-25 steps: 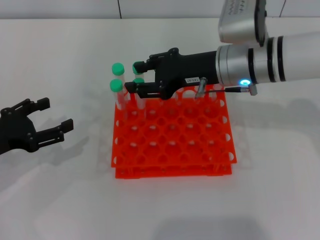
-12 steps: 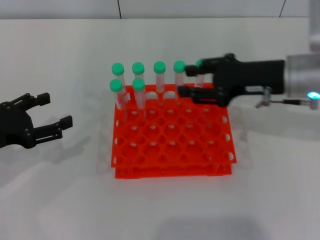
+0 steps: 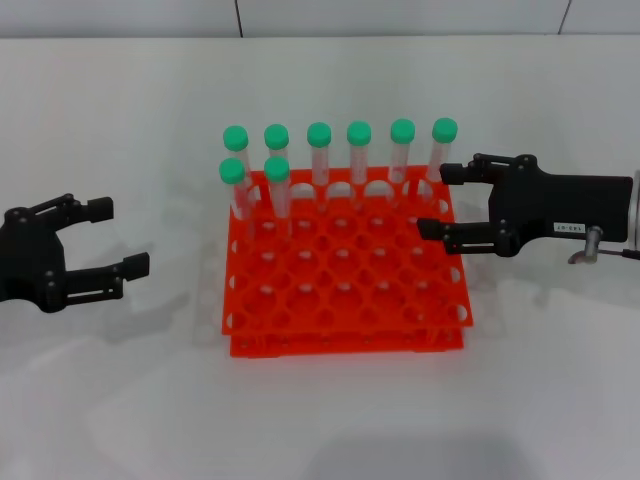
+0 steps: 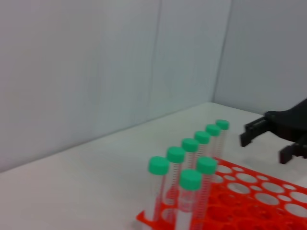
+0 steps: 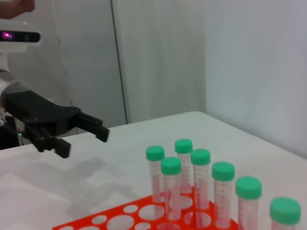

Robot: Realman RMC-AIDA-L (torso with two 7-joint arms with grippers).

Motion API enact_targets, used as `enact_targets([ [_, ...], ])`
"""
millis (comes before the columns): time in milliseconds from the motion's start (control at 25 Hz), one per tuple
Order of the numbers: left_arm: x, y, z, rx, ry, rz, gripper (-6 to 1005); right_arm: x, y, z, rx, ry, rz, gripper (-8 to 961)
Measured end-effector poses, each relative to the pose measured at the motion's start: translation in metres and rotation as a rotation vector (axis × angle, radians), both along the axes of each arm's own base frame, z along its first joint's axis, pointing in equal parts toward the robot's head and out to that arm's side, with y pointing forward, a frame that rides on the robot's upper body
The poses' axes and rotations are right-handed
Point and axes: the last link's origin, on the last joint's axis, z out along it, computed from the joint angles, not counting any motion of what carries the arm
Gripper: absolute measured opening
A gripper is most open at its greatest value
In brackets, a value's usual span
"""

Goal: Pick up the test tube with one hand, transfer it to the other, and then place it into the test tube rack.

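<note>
The orange-red test tube rack (image 3: pixel 345 290) stands in the middle of the table. Several green-capped test tubes stand upright in it: a full back row and two in the second row at the left. The test tube (image 3: pixel 277 168) is the right one of those two; it also shows in the left wrist view (image 4: pixel 206 165). My right gripper (image 3: pixel 436 200), with the white label, is open and empty beside the rack's right back corner. My left gripper (image 3: pixel 120 236), unlabelled, is open and empty left of the rack. No gripper touches a tube.
White table all round the rack, with a pale wall behind. The left wrist view shows the rack (image 4: pixel 268 191) and my right gripper (image 4: pixel 264 148) beyond the tubes. The right wrist view shows my left gripper (image 5: pixel 82 141) beyond the tubes.
My right gripper has drawn back to the right, from over the rack's left back tubes to beside its right edge, open and empty. My left gripper has barely moved.
</note>
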Motion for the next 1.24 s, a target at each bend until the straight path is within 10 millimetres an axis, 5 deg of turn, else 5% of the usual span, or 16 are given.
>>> enact_targets([
  [240,0.004,0.0,0.004,-0.039,0.001,-0.028,895,0.006,-0.002,-0.001,-0.015,-0.009,-0.011,794],
  [1240,0.014,0.008,0.0,-0.135,0.042,-0.064,894,0.012,-0.009,0.001,-0.057,-0.026,-0.012,794],
])
